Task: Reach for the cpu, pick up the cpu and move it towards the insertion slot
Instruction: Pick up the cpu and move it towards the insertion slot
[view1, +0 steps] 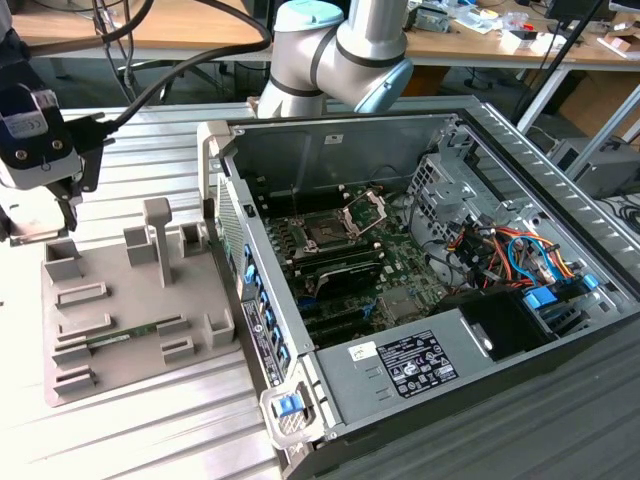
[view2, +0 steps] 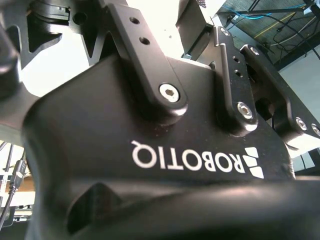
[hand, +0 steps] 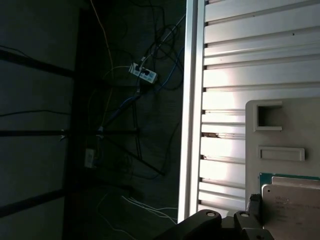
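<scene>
Partly cropped, cpu (hand: 292, 210) in gripper

The ribbed metal table (view1: 150, 140) carries an open computer case (view1: 330, 150) lying on its side. A grey tray (view1: 130, 290) lies flat just beside the case, on the exterior view's left.

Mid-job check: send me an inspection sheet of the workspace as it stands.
Surface: ribbed metal table bearing a grey fixture tray and an open computer case.
Job's things: cpu is held above the tray; insertion slot in the case, frame hinged open.
Clutter: green memory stick in the tray.
Grippers: end effector over the tray's edge, holding the cpu.
Cables: black cables to the arm; coloured wires in the case.
Surroundings: cluttered desks behind.
</scene>
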